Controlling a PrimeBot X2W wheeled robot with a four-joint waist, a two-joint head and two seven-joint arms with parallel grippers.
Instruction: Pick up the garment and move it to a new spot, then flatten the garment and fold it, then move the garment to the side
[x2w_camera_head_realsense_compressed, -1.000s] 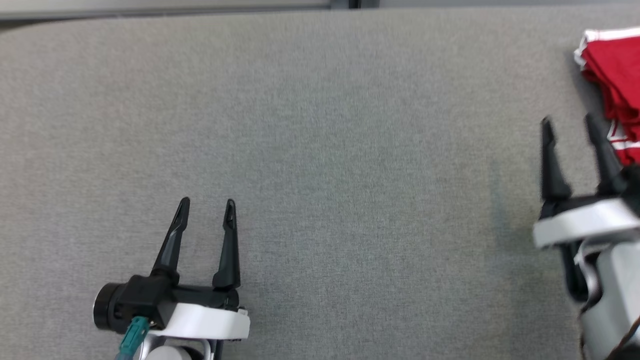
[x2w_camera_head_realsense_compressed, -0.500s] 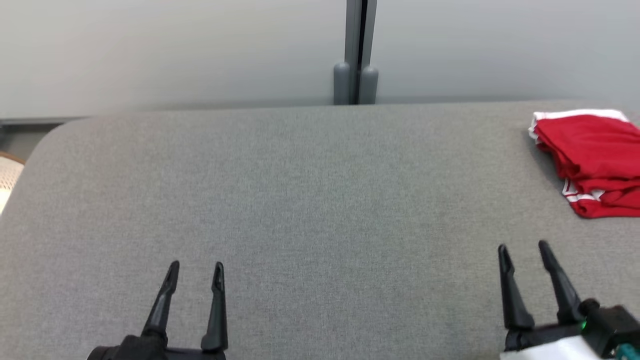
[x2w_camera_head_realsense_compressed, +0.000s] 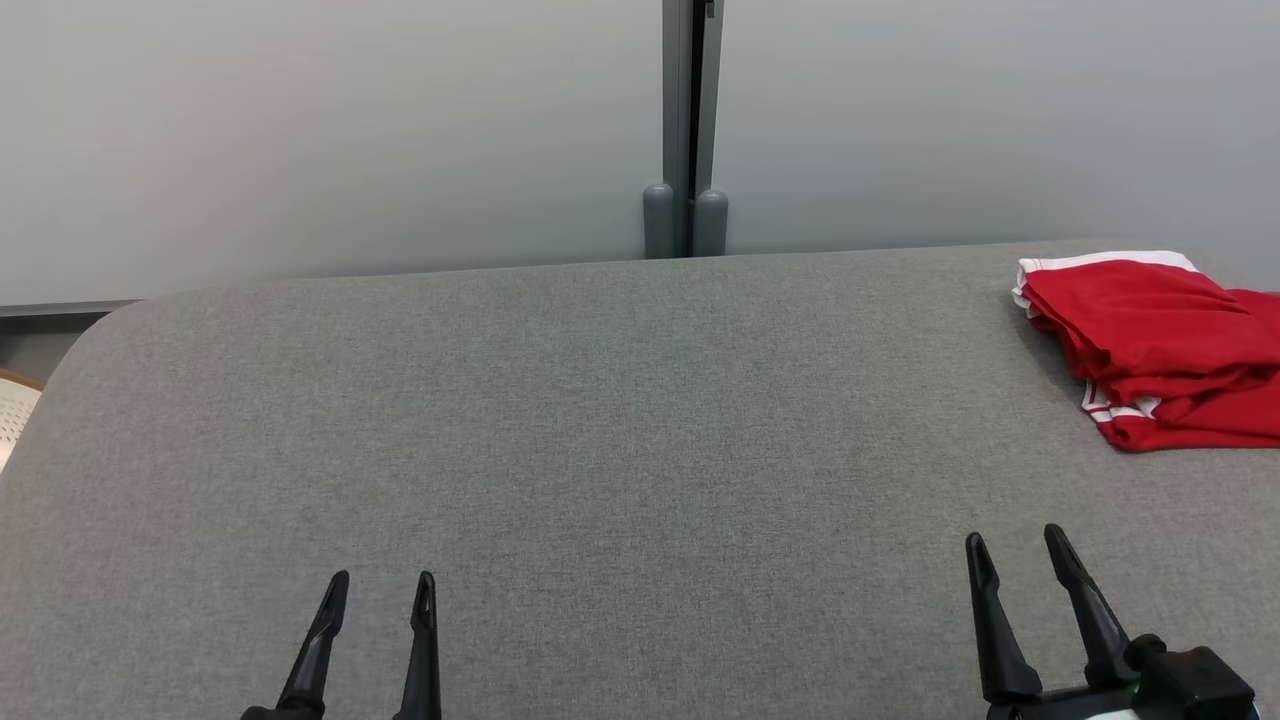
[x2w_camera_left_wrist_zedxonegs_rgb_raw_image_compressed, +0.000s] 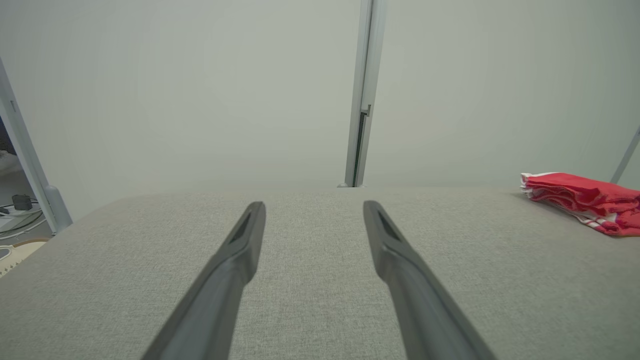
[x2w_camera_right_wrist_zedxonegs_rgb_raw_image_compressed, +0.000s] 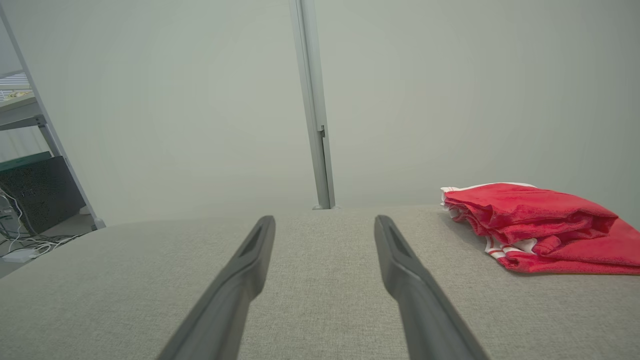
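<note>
Fingers of left gripper (x2w_camera_head_realsense_compressed: 383, 578) and right gripper (x2w_camera_head_realsense_compressed: 1012, 535) stand spread, empty — the folded red garment (x2w_camera_head_realsense_compressed: 1150, 340) lies beyond the right pair, rightward, well apart.

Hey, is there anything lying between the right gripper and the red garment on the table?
Nothing visible does. Only bare grey table lies between the right gripper, its jaws open, and the red garment, which sits farther off and to that gripper's right, near the table's far edge.
</note>
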